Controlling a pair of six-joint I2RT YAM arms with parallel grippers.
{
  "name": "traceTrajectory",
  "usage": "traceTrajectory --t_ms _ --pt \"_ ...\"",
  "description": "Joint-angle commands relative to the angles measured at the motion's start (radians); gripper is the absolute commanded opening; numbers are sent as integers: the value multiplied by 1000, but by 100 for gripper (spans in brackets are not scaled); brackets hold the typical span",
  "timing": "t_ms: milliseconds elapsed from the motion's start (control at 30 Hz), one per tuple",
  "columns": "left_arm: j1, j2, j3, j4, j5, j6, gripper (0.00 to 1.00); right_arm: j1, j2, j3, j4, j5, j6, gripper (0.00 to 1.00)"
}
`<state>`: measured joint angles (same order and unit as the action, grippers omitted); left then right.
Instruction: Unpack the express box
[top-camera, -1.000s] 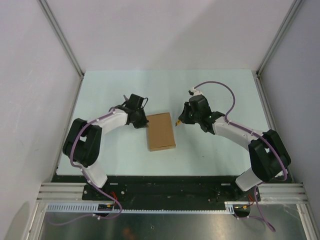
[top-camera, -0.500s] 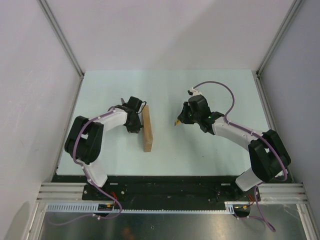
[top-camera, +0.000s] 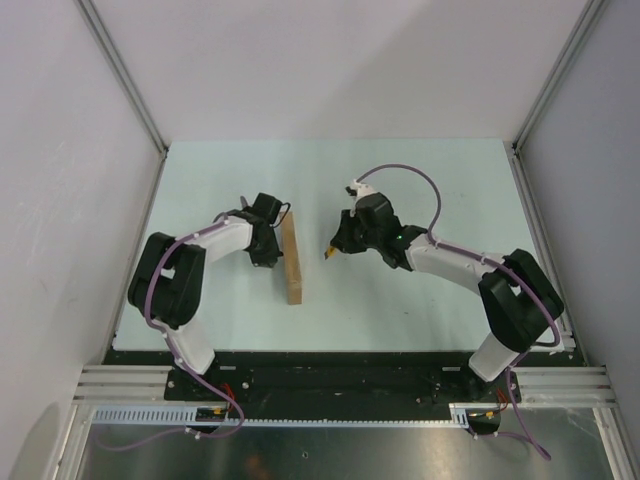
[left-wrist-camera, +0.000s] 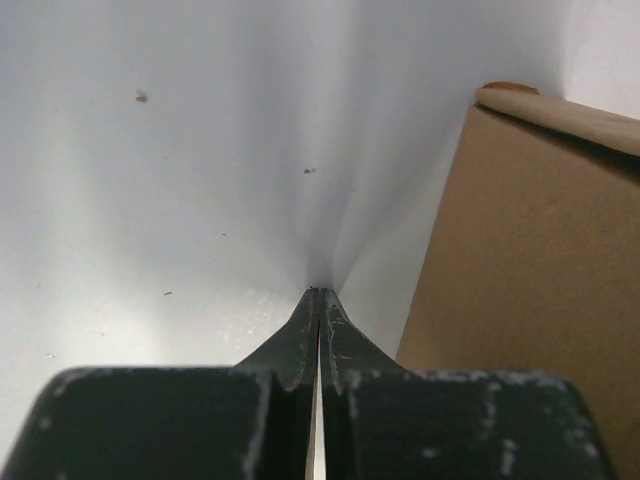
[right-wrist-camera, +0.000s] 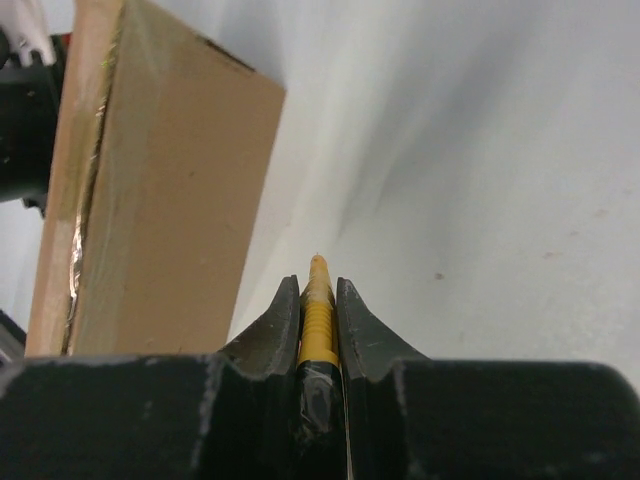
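Now the flat brown cardboard express box (top-camera: 291, 258) stands on edge mid-way across the pale table (top-camera: 430, 190), long axis near-to-far. My left gripper (top-camera: 274, 248), closed and empty, sits just beside it; my right gripper (top-camera: 331, 250), farther off, clamps a yellow utility knife (right-wrist-camera: 318, 305) pointing boxward.

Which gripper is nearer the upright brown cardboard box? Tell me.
Left. The left gripper sits close beside the brown cardboard box, on its left, fingers shut. The right gripper, clamping a yellow ribbed tool, hangs clear on its right.
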<state>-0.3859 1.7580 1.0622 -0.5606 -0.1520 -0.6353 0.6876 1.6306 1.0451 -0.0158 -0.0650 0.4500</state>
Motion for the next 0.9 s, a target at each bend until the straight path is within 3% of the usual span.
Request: traceTrajectory --t_ms 0,333,433,533,567,733,867 --pt "28 -11 -57 -105 -47 39 0 43 12 69 71 -27 -71 0" --pt "105 -202 -7 -163 -24 80 0 66 -12 87 67 -16 -120 0" --pt "107 -271 51 -193 20 112 6 61 -47 95 24 -15 -164 0" --pt "108 -340 100 -191 84 149 24 43 -104 98 -32 -71 -220 0" --pt "108 -351 110 -190 130 160 38 38 -116 99 -61 -128 -241 0" --pt "110 -385 147 -173 278 212 53 65 -208 96 -118 -213 -398 0" --pt "108 -436 130 -121 342 244 72 67 -258 95 -124 -263 -433 0"
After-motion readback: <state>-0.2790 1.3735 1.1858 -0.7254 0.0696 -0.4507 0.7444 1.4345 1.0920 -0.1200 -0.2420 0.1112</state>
